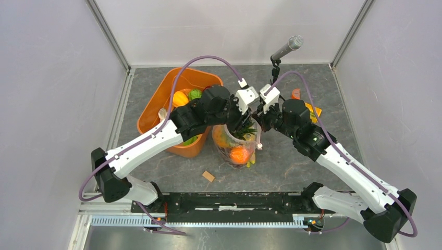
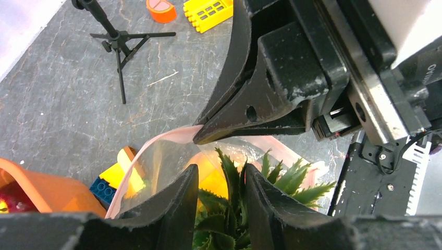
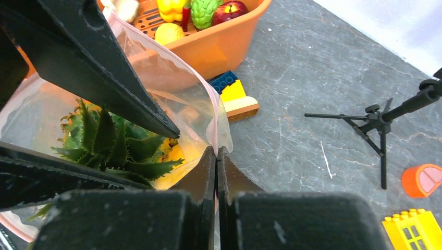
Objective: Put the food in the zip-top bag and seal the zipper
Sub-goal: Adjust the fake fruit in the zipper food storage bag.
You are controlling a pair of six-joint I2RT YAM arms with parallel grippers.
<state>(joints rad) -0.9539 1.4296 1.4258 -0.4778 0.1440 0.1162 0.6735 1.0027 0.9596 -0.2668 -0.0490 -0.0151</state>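
While the pineapple [image 2: 225, 219] already sits inside the zip-top bag [image 3: 151, 78] at mid-counter [image 3: 312, 62], more food [image 3: 206, 10] lies in the orange tub [image 3: 224, 47] at ten o'clock. The right gripper [image 3: 216, 156] has its jaws pinched on the zipper [image 3: 211, 112]; the left gripper [image 2: 221, 174] has its jaws straddling the crown, grip unclear. Sealing is left.

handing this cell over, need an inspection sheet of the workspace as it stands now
surface: dark grey stone-look table
job's things: zip-top bag held open at centre, pineapple and orange food inside; zipper unsealed; more food in orange tub
clutter: building blocks, wooden block, microphone stand
grippers: left gripper jaws apart around the pineapple leaves, grip unclear; right gripper shut on the bag's mouth edge
cables: purple cable looped over each arm
surroundings: pale walls on three sides
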